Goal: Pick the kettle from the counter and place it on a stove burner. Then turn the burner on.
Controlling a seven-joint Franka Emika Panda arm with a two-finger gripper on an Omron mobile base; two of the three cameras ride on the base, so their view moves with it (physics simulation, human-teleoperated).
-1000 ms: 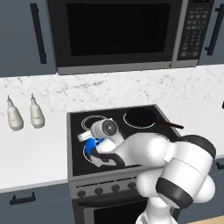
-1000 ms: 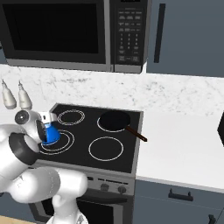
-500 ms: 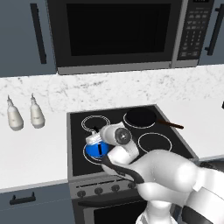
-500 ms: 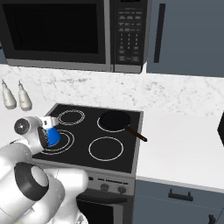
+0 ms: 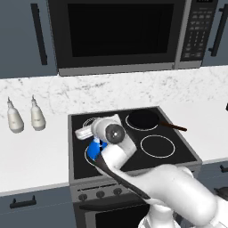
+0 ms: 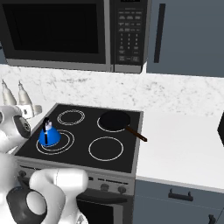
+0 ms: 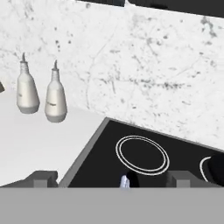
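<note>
The small blue kettle (image 6: 49,134) stands upright on the large double-ring stove burner (image 6: 65,141) at the cooktop's front left. In the left base view my arm hides most of the kettle (image 5: 93,149). My gripper (image 5: 83,132) hangs just above and behind it, pointing toward the backsplash. The hand view shows the gripper (image 7: 113,178) open, its dark fingertips (image 7: 41,176) wide apart and nothing gripped. The tip of the kettle's black handle (image 7: 127,180) pokes up between them at the bottom edge. The white counter (image 5: 35,151) lies left of the stove.
Two white bottles (image 7: 27,89) (image 7: 55,98) stand on the counter against the marbled backsplash. A black pan (image 6: 114,119) with a long handle covers the back right burner. The smaller double-ring mark (image 7: 142,153) is ahead of the hand. Knobs (image 5: 100,194) line the stove front; a microwave hangs overhead.
My arm has swung and the hand has lifted off the kettle, tilting up toward the backsplash. The kettle stays on the front left burner.
</note>
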